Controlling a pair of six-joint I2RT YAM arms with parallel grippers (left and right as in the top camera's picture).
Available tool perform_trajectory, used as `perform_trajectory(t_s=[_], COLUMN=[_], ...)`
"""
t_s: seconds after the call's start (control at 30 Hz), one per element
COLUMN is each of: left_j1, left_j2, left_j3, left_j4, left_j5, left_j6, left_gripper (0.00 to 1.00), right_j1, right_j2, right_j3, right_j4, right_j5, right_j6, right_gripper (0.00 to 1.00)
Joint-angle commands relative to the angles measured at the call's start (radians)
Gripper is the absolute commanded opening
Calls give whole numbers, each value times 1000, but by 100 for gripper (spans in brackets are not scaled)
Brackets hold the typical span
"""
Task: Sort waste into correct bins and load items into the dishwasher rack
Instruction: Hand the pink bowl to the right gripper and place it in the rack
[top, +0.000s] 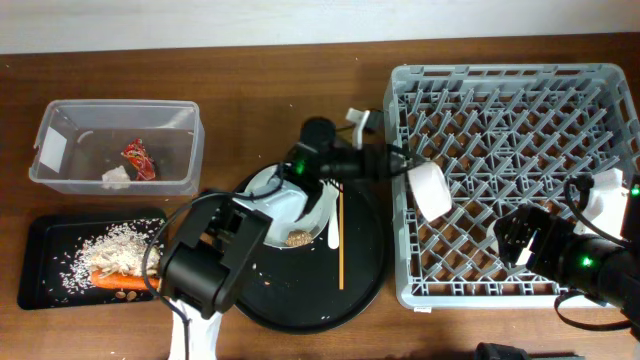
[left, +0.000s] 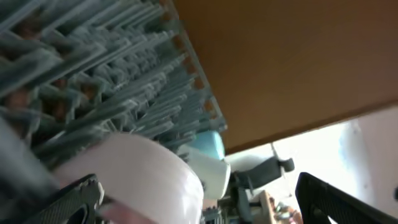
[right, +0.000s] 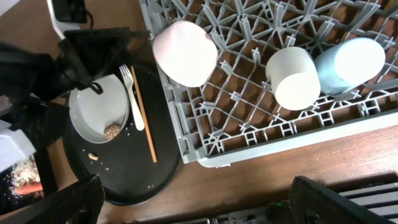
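White and smooth, the bowl (top: 432, 190) leans among the upright pegs at the left side of the dishwasher rack (top: 500, 73), the grey gridded crate by the table's right edge. We have our left gripper (left: 199, 190) just beside the bowl, its fingers spread wide and clasping nothing. Our right gripper (right: 196, 186) hangs above the rack's near-right part, equally wide and empty.

The right wrist view shows plainly what the overhead half hides behind the arm: the whitish cup (right: 292, 78) and the blue cup (right: 348, 65) sit side by side in the rack.

At mid-table the round black tray (top: 330, 290) carries the pale plate (right: 96, 109) with brown scraps (right: 112, 131) on it. The fork (right: 132, 99) lies along the plate's rim, and the thin chopstick (right: 143, 121) lies just beside the fork.

In the far-left corner the clear tub (top: 115, 105) holds the crinkled red wrapper (top: 138, 158) and the crumpled napkin (top: 116, 178). In the near-left corner the shallow black tray (top: 40, 270) holds loose rice (top: 115, 248) and the carrot (top: 115, 281).
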Motion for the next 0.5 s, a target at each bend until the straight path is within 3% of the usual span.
perform_trajectory(t_s=[0.0,0.07,0.1,0.13,0.23,0.27,0.3,0.33,0.37,0.4,0.47], left_j1=[72,142,166,185,192,192,183,178,177,174,100], left_j2=[-103,-264,-356,-486,-673,-675,-666,-665,-665,-665,-665], left_j3=[13,13,14,13,13,13,-23,-51,-118,-168,-252], left_j4=[-282,-689,-887,-1147,-1493,-1593,-1721,-1748,-1743,-1722,-1620], left_j5=[42,-93,-212,-421,-700,-792,-815,-877,-908,-870,-752], left_j6=[164,416,529,661,848,851,871,869,869,906,1077], left_gripper=[99,99,99,100,99,96,80,79,66,56,48], right_j1=[4,4,4,4,5,5,5,5,5,5,5], right_j2=[-4,-4,-4,-4,-4,-4,-4,-4,-4,-4,-4], right_j3=[10,10,10,10,9,9,9,9,9,9,9], right_j4=[-6,-6,-6,-6,-6,-6,-6,-6,-6,-6,-6], right_j5=[13,13,13,13,12,12,12,12,12,12,12], right_j6=[-5,-6,-26,-51,-55,-55,-55,-55,-55,-55,-55], right_gripper=[99,98,98,98,98,98,98,98,98,98,98])
